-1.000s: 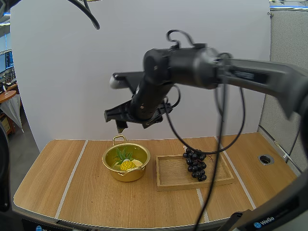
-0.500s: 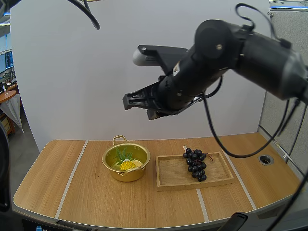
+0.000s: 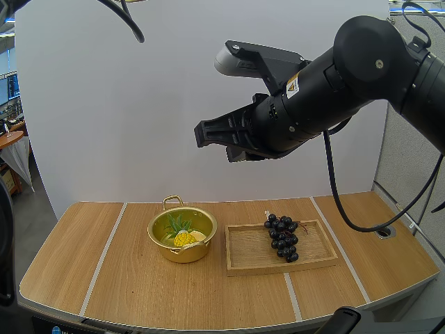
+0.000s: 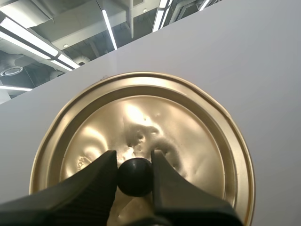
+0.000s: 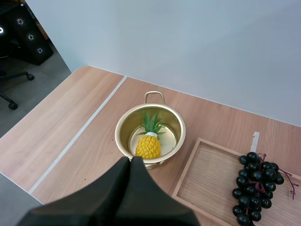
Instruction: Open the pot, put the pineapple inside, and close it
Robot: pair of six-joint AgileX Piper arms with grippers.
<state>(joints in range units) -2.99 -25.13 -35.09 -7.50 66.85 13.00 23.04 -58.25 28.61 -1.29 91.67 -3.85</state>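
Note:
The gold pot stands lidless on the table, left of centre, with the yellow pineapple lying inside it. My right gripper hangs high above the table, well clear of the pot. From the right wrist view its fingers lie together as one dark wedge, shut on nothing, above the pot and pineapple. My left gripper is shut on the black knob of the gold lid and holds the lid up in the air.
A wooden tray lies just right of the pot, with a bunch of dark grapes near its middle. White tape lines cross the tabletop. The right wrist view shows the tray and grapes beside the pot.
My right arm has risen and swung to the right, away from just over the pot, and its fingers have shut. The pineapple has stayed in the pot. The left gripper still holds the lid.

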